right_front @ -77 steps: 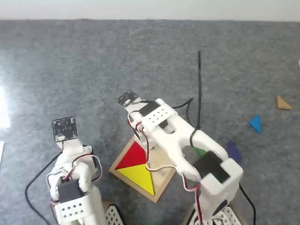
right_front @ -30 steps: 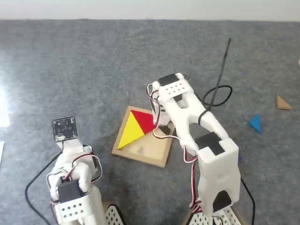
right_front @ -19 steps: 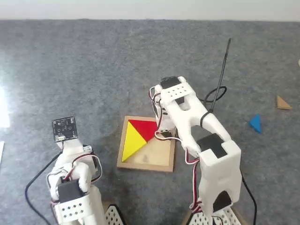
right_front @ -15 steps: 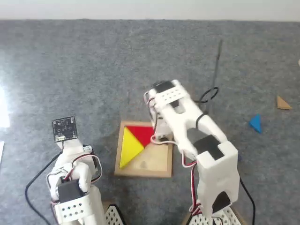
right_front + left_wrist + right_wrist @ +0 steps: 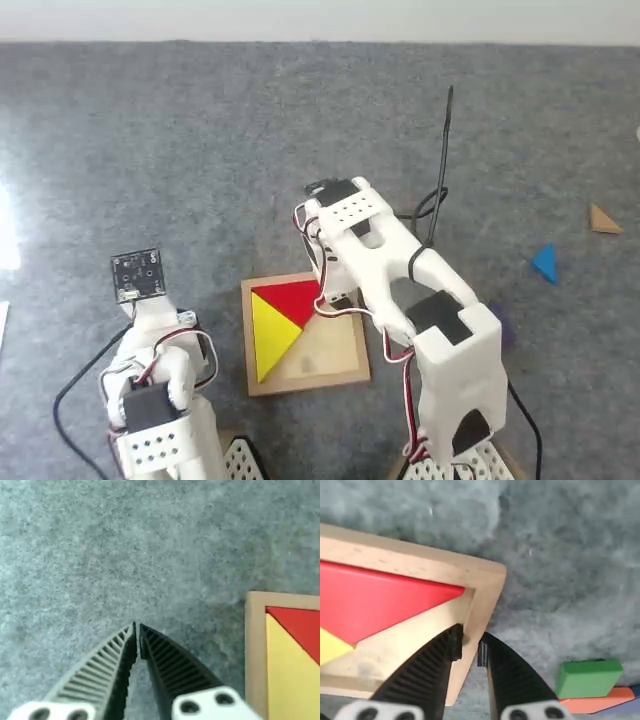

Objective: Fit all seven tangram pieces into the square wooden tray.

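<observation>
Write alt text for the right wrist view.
The right gripper pinches the tray by its rim near a corner. A red triangle and yellow piece lie in it; a green block and orange piece lie outside on the mat.

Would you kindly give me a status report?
Right pincer shut on tray. Left pincer shut above carpet. Red piece, yellow piece in tray. Green piece outside.

Left fingers [image 5: 102, 667] closed, right fingers [image 5: 427, 667] pinching
</observation>
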Motion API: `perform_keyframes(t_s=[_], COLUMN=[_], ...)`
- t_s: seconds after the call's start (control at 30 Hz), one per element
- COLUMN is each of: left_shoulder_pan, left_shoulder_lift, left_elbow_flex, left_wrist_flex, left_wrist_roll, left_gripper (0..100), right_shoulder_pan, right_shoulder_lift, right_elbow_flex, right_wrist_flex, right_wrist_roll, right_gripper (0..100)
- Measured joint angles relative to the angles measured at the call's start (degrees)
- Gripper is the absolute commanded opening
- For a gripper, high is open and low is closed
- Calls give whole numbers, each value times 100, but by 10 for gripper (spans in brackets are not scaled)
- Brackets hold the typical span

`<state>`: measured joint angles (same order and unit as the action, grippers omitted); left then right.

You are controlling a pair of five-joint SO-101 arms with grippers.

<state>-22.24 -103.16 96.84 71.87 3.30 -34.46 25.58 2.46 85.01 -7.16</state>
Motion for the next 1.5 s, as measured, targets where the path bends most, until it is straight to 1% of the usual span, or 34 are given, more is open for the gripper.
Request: perform_keyframes(t_s=[0.27,0.3,0.43,0.47,0.53,0.73,0.8,0.83,0.93,0.97,1.03,1.17,1.23,1.33,1.5], left_shoulder_pan=[0,0,0,0,0,0,0,0,0,0,0,0,0,0,0], left_shoulder_lift=[0,0,0,0,0,0,0,0,0,0,0,0,0,0,0], left_elbow_flex=[0,0,0,0,0,0,0,0,0,0,0,0,0,0,0], left_wrist_flex=[0,0,0,0,0,0,0,0,0,0,0,0,0,0,0], left_wrist_roll=[0,0,0,0,0,0,0,0,0,0,0,0,0,0,0], left_gripper=[13,13,13,13,13,13,13,13,13,13,13,13,13,13,13], right_shoulder_pan=[-97,-114,-158,-176,-176,-176,-176,-176,-185,-229,-360,-809,-1099,-1345,-1380], right_shoulder_lift=[0,0,0,0,0,0,0,0,-9,-70,-334,-1345,-1881,-2497,-2497], right_elbow_flex=[0,0,0,0,-18,-624,-879,-1002,-1160,-1169,-1169,-642,-132,712,1679], right_wrist_flex=[0,0,0,0,44,510,747,853,1204,1266,1345,1310,1125,492,-677], right_wrist_roll=[202,202,202,220,211,-167,-202,-202,-220,-220,-220,-220,-220,-220,-220], right_gripper=[13,33,177,199,205,205,195,173,49,31,51,28,17,6,6])
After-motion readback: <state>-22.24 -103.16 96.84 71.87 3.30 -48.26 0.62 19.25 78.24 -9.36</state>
